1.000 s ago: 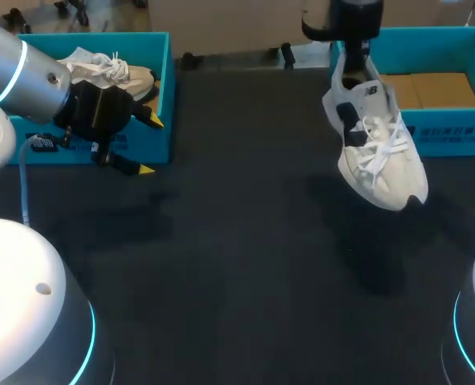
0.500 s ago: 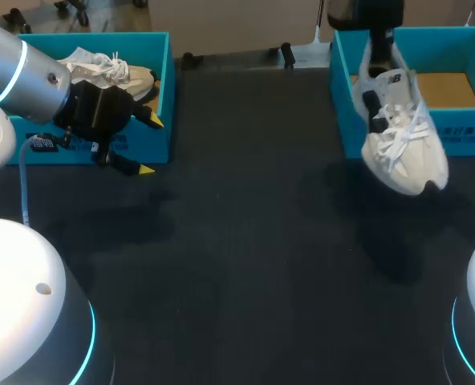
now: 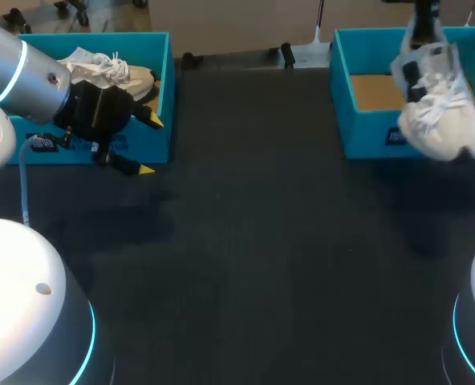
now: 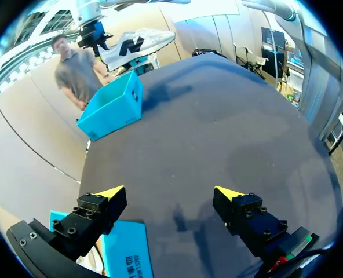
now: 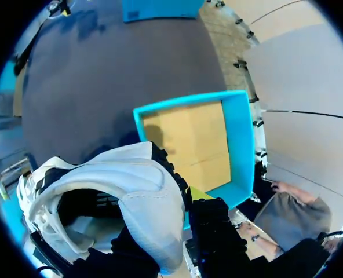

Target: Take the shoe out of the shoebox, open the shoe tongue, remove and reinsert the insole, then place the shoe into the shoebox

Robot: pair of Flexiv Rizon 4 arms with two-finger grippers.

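Table (image 3: 245, 241): dark mat.

Left gripper (image 3: 147, 144): at the table's left, just in front of the left shoebox (image 3: 170, 88). Fingers spread wide, nothing between them. The left wrist view confirms this: left gripper (image 4: 170, 194) has both yellow tips well apart over dark mat, and a corner of the left shoebox (image 4: 128, 249) lies under one finger.

Left shoebox: teal, open-topped, at the far left corner. Contents: a second sneaker (image 3: 109, 68), white with loose white laces, lying inside toward the far wall.

Right shoebox (image 3: 366, 132): teal, open-topped, at the far right. Its brown cardboard floor shows.

Shoe (image 3: 438, 112): white sneaker with dark side panels, off the table, hanging heel-up and toe-down from the right arm (image 3: 424, 10). From the head view it overlaps the right shoebox's front wall. In the left wrist view the shoe (image 4: 137, 43) is in the air above the right shoebox (image 4: 113, 104), apart from it.

Right gripper (image 5: 165, 202): closed on the heel collar of the shoe (image 5: 119, 185). One yellow tip shows outside the collar; the other finger is hidden inside the opening. Ahead of it, the right shoebox (image 5: 238, 145) lies open.
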